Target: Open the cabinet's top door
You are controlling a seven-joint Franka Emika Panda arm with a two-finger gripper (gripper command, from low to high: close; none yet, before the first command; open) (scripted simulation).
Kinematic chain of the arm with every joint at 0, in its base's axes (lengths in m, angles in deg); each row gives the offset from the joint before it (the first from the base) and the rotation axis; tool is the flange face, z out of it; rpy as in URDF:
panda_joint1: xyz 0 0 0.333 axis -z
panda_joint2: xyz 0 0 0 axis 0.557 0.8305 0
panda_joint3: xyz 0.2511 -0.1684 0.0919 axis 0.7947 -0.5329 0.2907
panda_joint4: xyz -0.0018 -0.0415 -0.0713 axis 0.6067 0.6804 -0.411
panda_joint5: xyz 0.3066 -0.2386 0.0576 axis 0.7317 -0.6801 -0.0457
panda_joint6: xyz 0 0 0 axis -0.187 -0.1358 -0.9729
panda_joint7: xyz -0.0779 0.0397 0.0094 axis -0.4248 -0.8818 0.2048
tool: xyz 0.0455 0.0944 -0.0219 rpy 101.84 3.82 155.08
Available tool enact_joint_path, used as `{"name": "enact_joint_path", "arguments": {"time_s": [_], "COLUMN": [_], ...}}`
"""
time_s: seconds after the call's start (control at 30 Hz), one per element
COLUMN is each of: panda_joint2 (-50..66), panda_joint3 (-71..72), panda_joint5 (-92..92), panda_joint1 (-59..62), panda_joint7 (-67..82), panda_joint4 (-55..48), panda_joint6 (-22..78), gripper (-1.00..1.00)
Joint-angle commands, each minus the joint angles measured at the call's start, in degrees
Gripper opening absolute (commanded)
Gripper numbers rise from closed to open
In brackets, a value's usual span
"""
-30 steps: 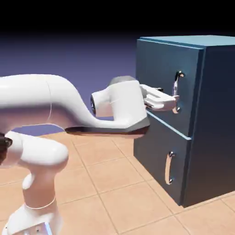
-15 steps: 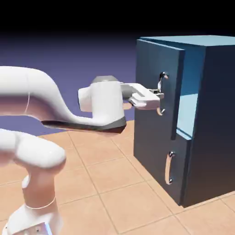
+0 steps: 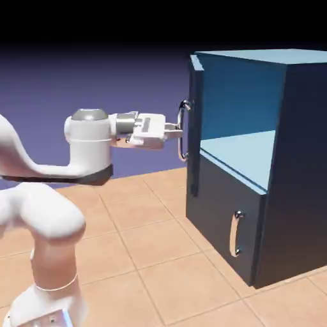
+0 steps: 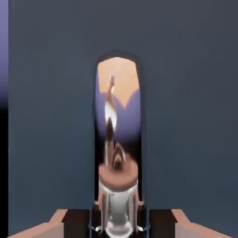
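Observation:
The dark-blue cabinet stands at the exterior view's right. Its top door is swung wide out on its left edge and shows almost edge-on, so the light-blue inside is exposed. My gripper reaches level from the left and is shut on the door's long silver handle. In the hand view the door panel fills the picture. The mirror-like handle runs up the middle, and my gripper clamps its lower part at the bottom edge.
Below the open compartment, the shorter lower door is closed, its small silver handle facing out. A light-blue shelf divides the two compartments. My white arm fills the lower left, above the tan tiled floor.
The gripper closed on the handle and pulled back to the left. The top door swung from closed, through ajar, to wide open, baring the cabinet's inside.

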Motion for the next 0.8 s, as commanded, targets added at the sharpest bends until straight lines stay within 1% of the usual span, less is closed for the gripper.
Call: {"name": "enact_joint_path", "arguments": {"time_s": [0.0, 0.2, 0.4, 0.6, 0.77], "panda_joint2": [-0.7, -3.2, -1.4, 4.3, 11.0], "panda_joint3": [1.9, 14.1, 26.6, 39.0, 49.4], "panda_joint5": [2.5, 17.3, 30.8, 43.1, 52.1], "panda_joint1": [-0.3, -3.1, -5.8, -5.7, -1.8], "panda_joint7": [0.6, 3.4, 3.8, 2.4, 0.6], "panda_joint4": [0.5, 1.6, -0.4, -5.8, -13.3], "panda_joint6": [1.3, 10.2, 20.2, 30.8, 40.1], "gripper": [-1.00, -1.00, -1.00, -1.00, -1.00]}}
